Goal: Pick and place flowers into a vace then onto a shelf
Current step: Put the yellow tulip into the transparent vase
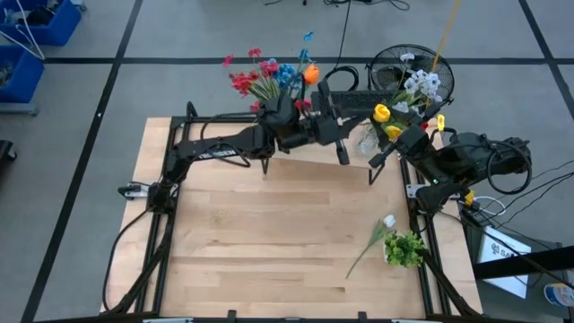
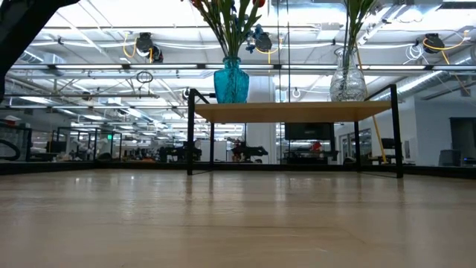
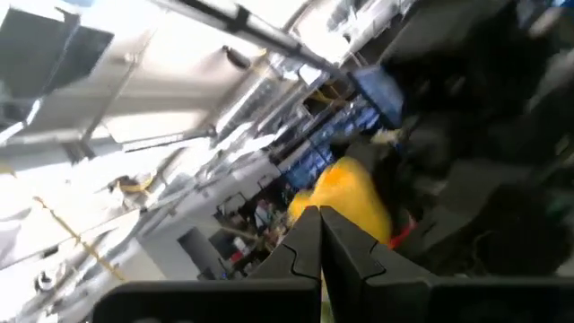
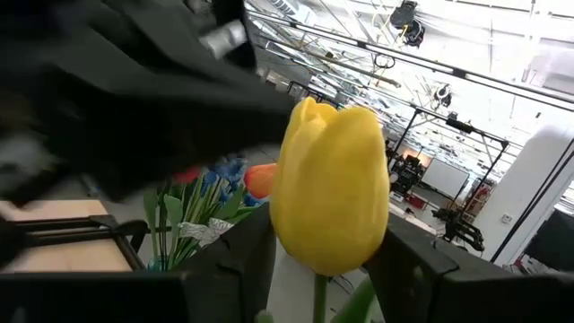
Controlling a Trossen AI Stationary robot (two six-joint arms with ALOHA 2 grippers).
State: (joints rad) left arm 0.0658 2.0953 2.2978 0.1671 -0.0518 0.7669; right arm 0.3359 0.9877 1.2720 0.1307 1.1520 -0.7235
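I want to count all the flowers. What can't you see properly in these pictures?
Low view: the top edge cuts the blossoms off the flowers in the teal vase and clear vase.
High view: both arms cover the vases.
Left wrist view: too blurred to name the yellow shape behind the left gripper.
Right wrist view: the yellow tulip blocks what lies behind.

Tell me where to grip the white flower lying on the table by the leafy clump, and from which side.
Grip the white flower on its thin green stem, about midway, coming straight down from above. It lies flat on the table, the stem running bare away from the leafy clump, so fingers set across the stem should close cleanly; near the blossom the clump crowds it.
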